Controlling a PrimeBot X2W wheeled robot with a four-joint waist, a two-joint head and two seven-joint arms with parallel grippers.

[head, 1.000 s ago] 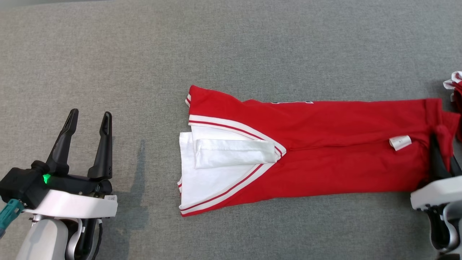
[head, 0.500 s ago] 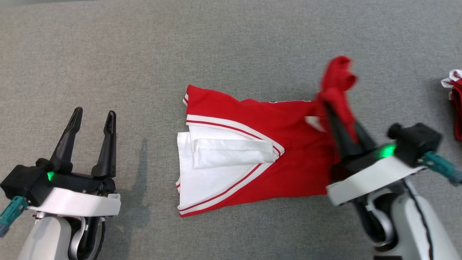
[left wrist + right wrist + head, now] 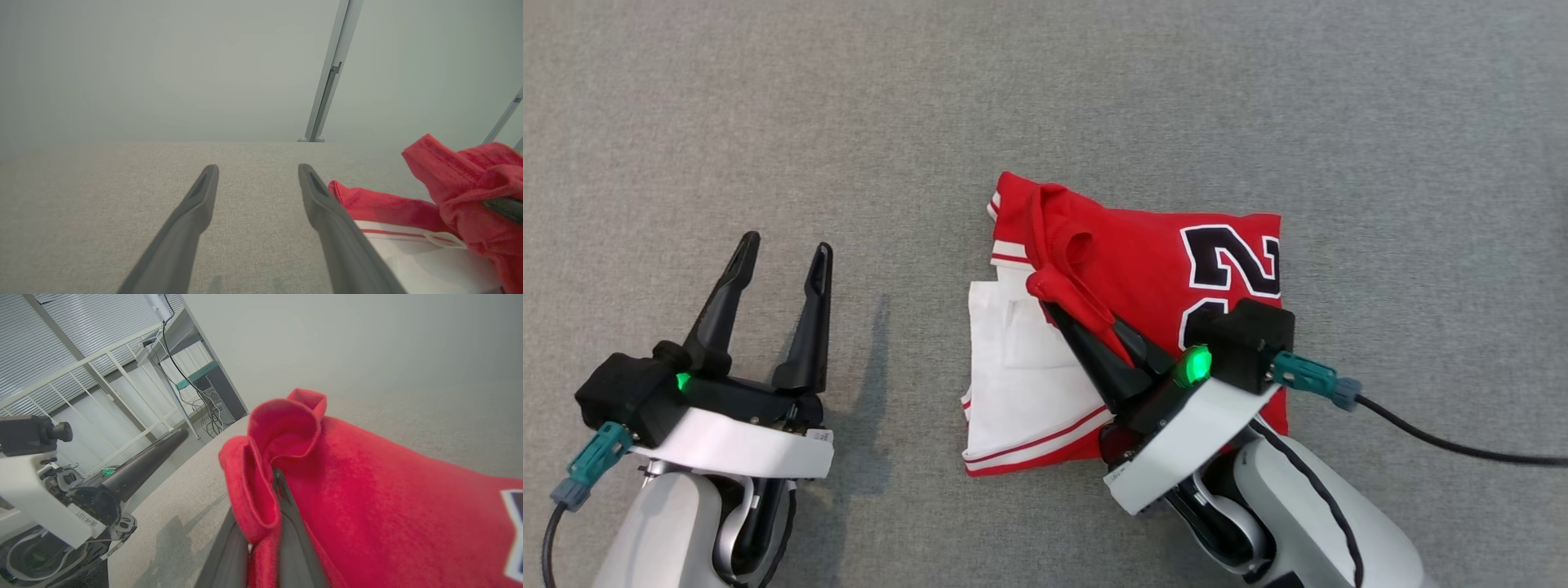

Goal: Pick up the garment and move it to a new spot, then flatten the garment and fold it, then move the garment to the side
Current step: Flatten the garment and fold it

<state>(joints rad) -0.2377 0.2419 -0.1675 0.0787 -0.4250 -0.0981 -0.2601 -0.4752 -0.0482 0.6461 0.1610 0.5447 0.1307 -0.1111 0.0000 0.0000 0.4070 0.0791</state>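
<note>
a big black number 2 (image 3: 1232, 257) stood on the red garment (image 3: 1135, 253), just past the right gripper (image 3: 1084, 315). the digit under it was half hidden. a small label (image 3: 86, 517) on the left gripper (image 3: 788, 245) read 101.

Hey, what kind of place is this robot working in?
Probably a robotics lab or test room: a grey fabric-covered worktop, bare aluminium frame posts, and a desk with tangled black cables beside slatted window blinds.

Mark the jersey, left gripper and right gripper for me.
jersey (image 3: 1143, 261), head view, red top layer.
left gripper (image 3: 787, 242), head view, between its open fingertips.
right gripper (image 3: 1086, 318), head view, between fingertips pinching the jersey.
</note>
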